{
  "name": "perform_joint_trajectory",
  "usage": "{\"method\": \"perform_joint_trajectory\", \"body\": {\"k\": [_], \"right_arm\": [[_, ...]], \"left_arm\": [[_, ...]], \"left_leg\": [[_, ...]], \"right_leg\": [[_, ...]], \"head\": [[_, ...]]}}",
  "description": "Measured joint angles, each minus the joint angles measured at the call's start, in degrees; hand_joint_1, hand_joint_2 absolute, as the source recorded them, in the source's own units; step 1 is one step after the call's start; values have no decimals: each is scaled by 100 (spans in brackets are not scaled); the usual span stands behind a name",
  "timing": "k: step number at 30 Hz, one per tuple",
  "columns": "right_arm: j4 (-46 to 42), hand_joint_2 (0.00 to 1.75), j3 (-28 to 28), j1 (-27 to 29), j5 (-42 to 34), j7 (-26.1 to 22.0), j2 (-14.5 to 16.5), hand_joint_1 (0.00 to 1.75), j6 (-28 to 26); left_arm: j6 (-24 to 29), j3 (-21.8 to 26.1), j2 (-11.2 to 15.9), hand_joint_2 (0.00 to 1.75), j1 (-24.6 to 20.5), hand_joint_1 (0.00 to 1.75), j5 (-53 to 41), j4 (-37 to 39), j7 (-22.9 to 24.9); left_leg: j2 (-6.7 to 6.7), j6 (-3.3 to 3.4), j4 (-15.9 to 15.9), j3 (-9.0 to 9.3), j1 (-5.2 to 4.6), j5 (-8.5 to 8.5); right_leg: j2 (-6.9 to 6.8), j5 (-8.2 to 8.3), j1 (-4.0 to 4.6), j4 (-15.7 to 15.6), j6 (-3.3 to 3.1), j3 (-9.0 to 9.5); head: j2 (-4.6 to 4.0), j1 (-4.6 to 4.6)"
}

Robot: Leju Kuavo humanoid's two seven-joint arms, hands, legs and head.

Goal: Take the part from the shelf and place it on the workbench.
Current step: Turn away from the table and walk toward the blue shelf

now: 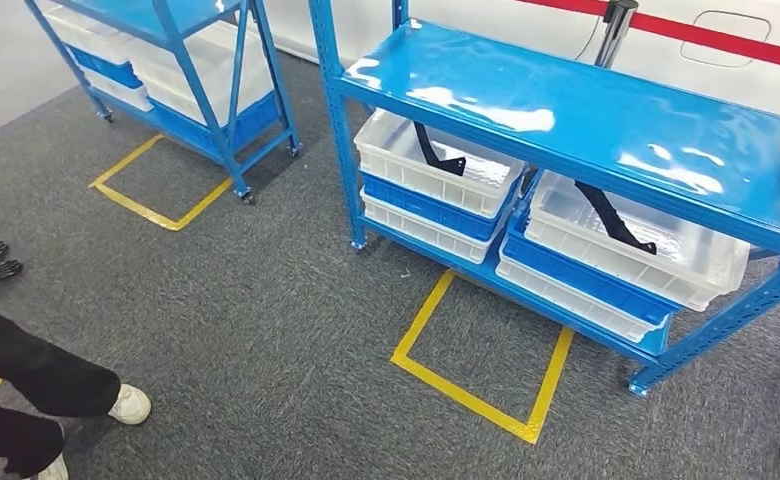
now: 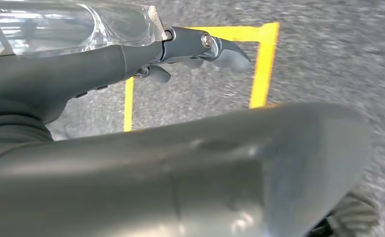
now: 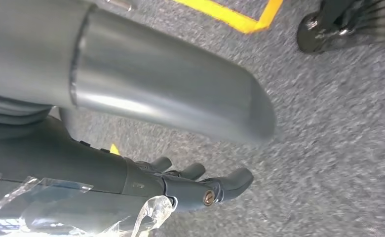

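Both arms hang over the carpet, left hand (image 2: 200, 49) and right hand (image 3: 195, 185) empty with fingers loosely apart, so I should square up to the shelf (image 1: 566, 110) before reaching the black part (image 1: 436, 155) in the white bin (image 1: 436, 165) near its front-left post.

Lower ends of both black parts (image 1: 438, 152) hidden inside translucent bins (image 1: 436, 165).

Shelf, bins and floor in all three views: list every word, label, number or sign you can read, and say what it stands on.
None: no readable text in any view.
Blue shelf: no label or number.
White bins: unmarked.
Yellow floor tape: a plain outline, no writing.
Right hand: a small mark near the fingers, too small to read.
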Motion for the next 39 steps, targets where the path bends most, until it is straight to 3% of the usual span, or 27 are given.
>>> {"method": "perform_joint_trajectory", "body": {"k": [2,3,4,5,7,8,9,11,13,14,16,17,18,19,20,22,24,25,28,29,31,35,39], "right_arm": [[-1,0,8,-8,0,1,2,0,0],[-1,0,10,-3,0,1,3,0,0],[-1,0,12,3,0,2,3,0,0],[0,0,13,8,0,3,3,0,0],[0,0,16,10,0,5,3,0,0],[0,0,18,4,-1,5,3,0,0],[0,0,21,2,-3,4,3,0,0],[0,0,28,19,-11,2,-2,0,0],[2,0,35,40,-16,3,-7,0,1],[3,0,40,38,-18,3,-7,0,3],[4,0,50,28,-18,1,-2,0,7],[4,0,52,24,-18,0,-2,0,8],[4,0,54,24,-18,-1,-2,0,9],[4,0,55,26,-18,-2,-3,0,10],[4,0,56,28,-18,-4,-5,0,11],[4,0,56,27,-17,-20,-11,0,10],[4,0,58,25,-17,-39,-13,0,20],[4,44,62,26,-22,-11,-11,0,41],[4,175,97,28,-70,193,-4,0,97],[4,175,110,28,-87,246,-4,0,98],[4,175,134,28,-113,320,-4,0,98],[4,175,154,29,-144,410,-4,0,93],[4,175,184,29,-200,453,-4,0,81]], "left_arm": [[0,0,-1,0,34,0,2,0,1],[0,-1,-1,0,49,0,3,0,1],[0,-1,-1,0,55,0,5,0,1],[0,-1,-1,0,53,0,7,0,1],[-1,0,-1,0,39,0,7,0,1],[-1,-1,-1,0,36,0,7,0,1],[-3,-1,-2,0,36,0,7,0,2],[-10,-3,-7,0,36,0,8,0,3],[-19,-3,-11,0,22,0,8,0,4],[-21,-4,-11,0,19,0,7,0,3],[-21,-4,-8,0,29,0,7,0,3],[-23,-5,-7,0,37,0,7,0,4],[-25,-6,-7,0,40,0,7,0,4],[-28,-7,-7,0,37,0,7,0,4],[-31,-8,-8,0,30,0,7,0,4],[-34,-9,-9,0,17,0,8,0,3],[-36,-9,-9,0,7,0,10,0,4],[-39,-9,-8,0,0,0,8,0,10],[-55,-14,-4,0,-28,0,-5,0,58],[-59,-19,-5,0,-36,0,-5,0,79],[-65,-36,-7,0,-51,0,-3,0,111],[-82,-93,-7,175,-55,0,22,0,210],[-87,-119,-9,175,-50,0,63,0,309]], "left_leg": [[-122,-29,865,-398,24,-328],[-140,-36,1041,-484,32,-339],[-152,-36,958,-449,36,-233],[-179,-32,627,-296,42,-37],[-420,-19,-312,136,60,368],[-542,-9,-649,282,70,488],[-629,4,-838,356,71,541],[-567,57,-899,364,61,571],[-440,131,-918,372,62,612],[-371,162,-928,372,68,631],[-224,189,-927,360,54,640],[-147,192,-925,353,47,641],[-76,192,-923,349,43,639],[-12,191,-922,350,43,637],[44,186,-922,356,45,633],[135,157,-920,376,37,615],[202,101,-918,386,17,594],[230,99,-913,384,2,571],[262,294,-906,382,-13,563],[260,335,-912,382,-12,584],[259,300,-928,383,-5,608],[257,100,-973,383,14,642],[256,42,-983,376,17,659]], "right_leg": [[142,22,-3,2,-21,-21],[227,32,-5,3,-20,-25],[310,43,-8,4,-11,-26],[390,54,-14,5,3,-25],[534,77,-15,19,45,-42],[603,90,-12,27,71,-65],[673,105,-9,34,101,-96],[804,144,-21,29,166,-152],[678,34,-28,189,220,-245],[535,-143,-28,465,244,-371],[267,-612,-35,1333,293,-752],[221,-777,-45,1739,312,-929],[199,-832,-51,1959,323,-1017],[181,-773,-55,1936,325,-981],[152,-618,-55,1662,318,-819],[-26,-262,-39,731,279,-294],[-159,-110,1,151,212,10],[-170,-101,9,77,194,37],[-120,-69,1,67,204,30],[-119,-73,11,68,204,30],[-119,-74,28,69,185,26],[-116,-67,44,72,139,4],[-113,-52,45,72,115,-9]], "head": [[0,1],[0,1],[0,1],[0,0],[0,-2],[0,-1],[0,-2],[0,1],[0,3],[0,5],[0,9],[0,9],[0,8],[0,8],[0,7],[0,7],[0,6],[0,7],[0,8],[0,8],[0,7],[0,7],[0,9]]}}
